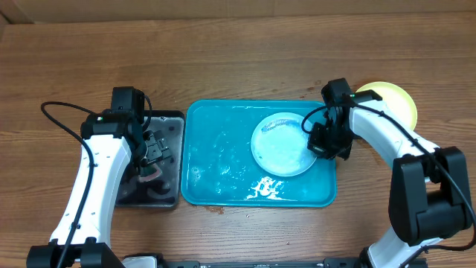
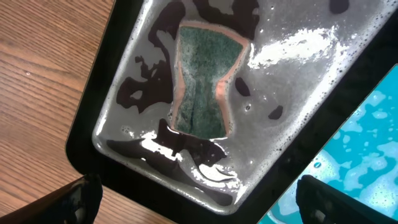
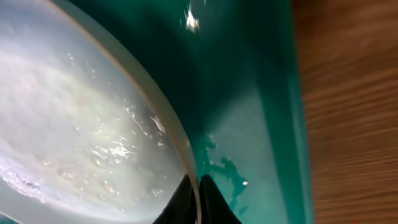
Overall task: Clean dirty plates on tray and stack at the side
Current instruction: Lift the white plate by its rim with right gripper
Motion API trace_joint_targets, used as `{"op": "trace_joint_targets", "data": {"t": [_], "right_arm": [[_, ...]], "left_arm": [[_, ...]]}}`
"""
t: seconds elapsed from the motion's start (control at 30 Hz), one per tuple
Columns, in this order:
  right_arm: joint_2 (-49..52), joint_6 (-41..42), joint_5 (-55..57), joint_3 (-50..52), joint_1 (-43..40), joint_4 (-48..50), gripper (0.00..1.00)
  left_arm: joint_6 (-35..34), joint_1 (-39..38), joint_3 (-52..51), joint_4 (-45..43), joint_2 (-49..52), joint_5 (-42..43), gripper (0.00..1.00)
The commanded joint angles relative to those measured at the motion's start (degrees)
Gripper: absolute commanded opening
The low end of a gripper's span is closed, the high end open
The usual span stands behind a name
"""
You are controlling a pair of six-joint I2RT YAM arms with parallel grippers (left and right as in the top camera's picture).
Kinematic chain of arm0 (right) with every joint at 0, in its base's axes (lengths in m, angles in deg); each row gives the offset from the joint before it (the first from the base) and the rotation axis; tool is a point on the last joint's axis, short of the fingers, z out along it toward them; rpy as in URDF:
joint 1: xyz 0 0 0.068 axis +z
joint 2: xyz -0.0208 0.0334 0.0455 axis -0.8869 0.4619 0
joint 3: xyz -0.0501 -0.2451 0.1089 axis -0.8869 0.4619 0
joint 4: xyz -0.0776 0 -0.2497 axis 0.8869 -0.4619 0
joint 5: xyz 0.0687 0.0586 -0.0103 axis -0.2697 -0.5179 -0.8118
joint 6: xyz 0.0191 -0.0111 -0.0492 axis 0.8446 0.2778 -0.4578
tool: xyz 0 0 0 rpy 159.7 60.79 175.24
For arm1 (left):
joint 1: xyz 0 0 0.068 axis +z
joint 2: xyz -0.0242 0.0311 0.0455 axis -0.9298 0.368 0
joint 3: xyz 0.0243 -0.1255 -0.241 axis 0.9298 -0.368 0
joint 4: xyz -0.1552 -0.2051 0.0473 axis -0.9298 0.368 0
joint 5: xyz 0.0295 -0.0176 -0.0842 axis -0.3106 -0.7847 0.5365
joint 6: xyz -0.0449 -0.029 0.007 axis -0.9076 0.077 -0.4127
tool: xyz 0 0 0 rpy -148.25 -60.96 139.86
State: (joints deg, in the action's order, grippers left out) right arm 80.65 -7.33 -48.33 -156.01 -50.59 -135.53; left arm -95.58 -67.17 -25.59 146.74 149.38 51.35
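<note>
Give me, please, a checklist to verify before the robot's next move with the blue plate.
1. Right hand shut on the blue plate rim: ok.
2. Left hand holding the sponge: not ok; the hand is open and the sponge lies in the black tray.
3. Blue plate clean: not ok; a greyish smear shows near its far edge.
4. Stacking place ready: ok; a yellow-green plate lies beside the turquoise tray.
5. Blue plate lifted off the tray: cannot tell.
</note>
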Motion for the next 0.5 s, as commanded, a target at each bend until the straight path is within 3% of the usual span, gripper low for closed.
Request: {"op": "trace_joint_targets", "data": {"t": [0.0,0.47], "right_arm": [[-1.5,-4.0,6.9,-5.0,1.0,0.0,0.04],[-2.2,-6.6,20.6,-15.6,10.9,-2.8,0.04]], "left_arm": [[-0.8,0.1,0.9,-0.3,-0.7,1.5,0.99],[-0.8,0.1,0.9,-0.4,-0.7,1.5,1.0]]}}
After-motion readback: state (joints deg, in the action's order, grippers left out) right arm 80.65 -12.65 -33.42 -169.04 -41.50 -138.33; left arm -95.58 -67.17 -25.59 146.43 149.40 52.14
